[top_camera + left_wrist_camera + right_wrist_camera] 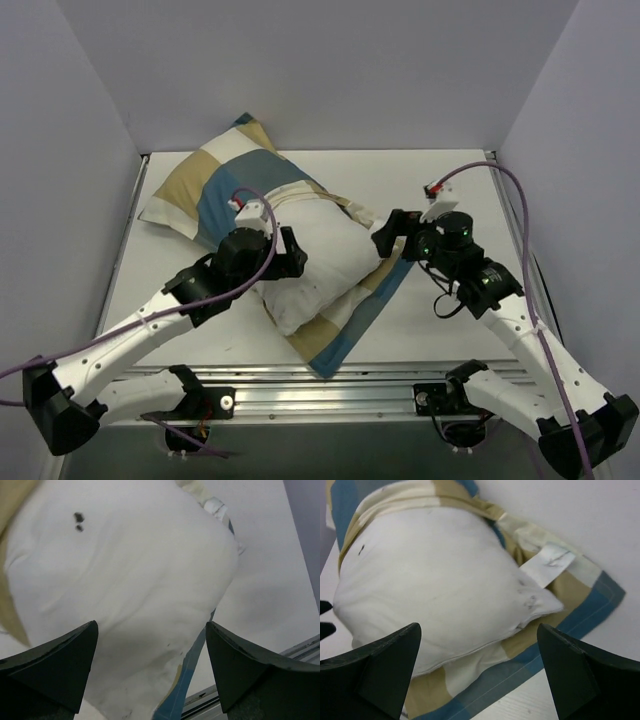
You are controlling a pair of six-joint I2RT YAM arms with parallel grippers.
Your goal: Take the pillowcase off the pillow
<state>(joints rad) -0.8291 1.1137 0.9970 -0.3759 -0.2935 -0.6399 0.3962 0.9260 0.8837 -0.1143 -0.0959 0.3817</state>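
The white pillow (318,255) lies half out of the patchwork pillowcase (225,180), which still covers its far left end and spreads under its near end (350,320). My left gripper (290,255) is open and empty at the pillow's left side; the pillow (125,580) fills its view, with the blue edging (187,680) below. My right gripper (385,240) is open and empty at the pillow's right corner. In the right wrist view the pillow (435,580) with its white tag (547,562) rests on the pillowcase (520,665).
White table (450,180) is walled on three sides. A metal rail (320,385) runs along the near edge by the arm bases. Purple cables loop over both arms.
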